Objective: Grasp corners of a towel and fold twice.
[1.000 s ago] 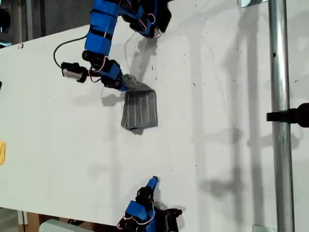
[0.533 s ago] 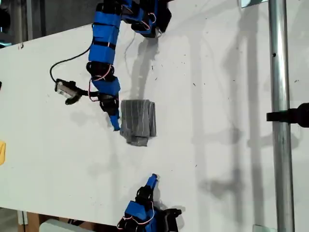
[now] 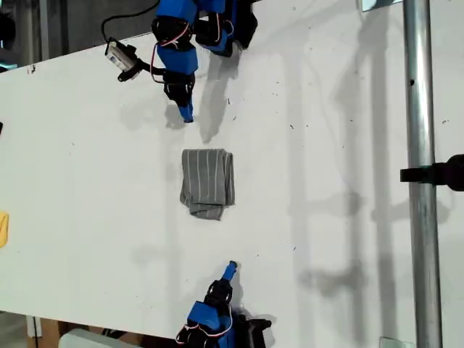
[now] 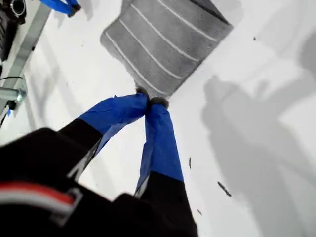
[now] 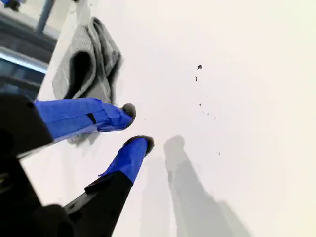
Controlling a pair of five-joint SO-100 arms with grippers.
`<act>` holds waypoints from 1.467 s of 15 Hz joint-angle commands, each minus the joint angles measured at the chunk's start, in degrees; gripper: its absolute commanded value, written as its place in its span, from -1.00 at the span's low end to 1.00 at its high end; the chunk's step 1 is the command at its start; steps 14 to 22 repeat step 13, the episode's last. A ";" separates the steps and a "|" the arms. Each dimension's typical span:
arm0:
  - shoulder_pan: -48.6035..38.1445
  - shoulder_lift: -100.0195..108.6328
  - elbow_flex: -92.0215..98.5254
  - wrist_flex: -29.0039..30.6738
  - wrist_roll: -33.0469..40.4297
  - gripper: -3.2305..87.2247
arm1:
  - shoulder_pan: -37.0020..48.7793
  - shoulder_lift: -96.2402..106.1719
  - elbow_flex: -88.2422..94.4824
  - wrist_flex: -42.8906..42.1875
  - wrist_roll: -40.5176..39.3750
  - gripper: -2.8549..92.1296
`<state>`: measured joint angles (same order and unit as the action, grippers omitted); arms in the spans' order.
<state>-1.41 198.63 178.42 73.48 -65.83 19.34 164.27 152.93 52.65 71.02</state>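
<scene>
Lying folded small on the tabletop (image 3: 348,239), the towel (image 3: 208,181) appears finished; first claw (image 4: 149,102) closed empty at twelve o'clock, second claw (image 5: 137,127) parted; only retreat is judged left.

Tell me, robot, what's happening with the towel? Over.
First gripper shut, empty, clear of the towel. Second gripper slightly open, empty. Towel folded on the table, nothing in the way.

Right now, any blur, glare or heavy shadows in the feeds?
Exterior view: sharp; soft arm shadows on the white table; towel clear. First wrist view: towel slightly soft, broad shadows. Second wrist view: table nearly blown out, towel blurred.
</scene>
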 commanded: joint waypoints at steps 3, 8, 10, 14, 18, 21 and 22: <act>4.83 0.26 0.26 0.79 8.35 -0.77 | -1.41 24.26 10.90 21.45 6.15 -0.95; 4.57 0.26 0.26 0.79 8.35 -0.77 | 1.05 24.26 12.83 28.56 14.85 -0.84; 4.57 0.26 0.26 0.79 8.35 -0.77 | 2.55 24.26 12.74 28.56 14.85 -0.84; 4.57 0.26 0.26 0.79 8.35 -0.77 | 2.72 24.26 12.74 28.56 14.85 -0.84; 4.57 0.26 0.26 0.79 8.35 -0.77 | 2.72 24.26 12.74 28.56 14.85 -0.84; 4.57 0.26 0.26 0.79 8.35 -0.77 | 2.72 24.26 12.74 28.56 14.85 -0.84; 4.57 0.26 0.26 0.79 8.35 -0.77 | 2.72 24.26 12.74 28.56 14.85 -0.84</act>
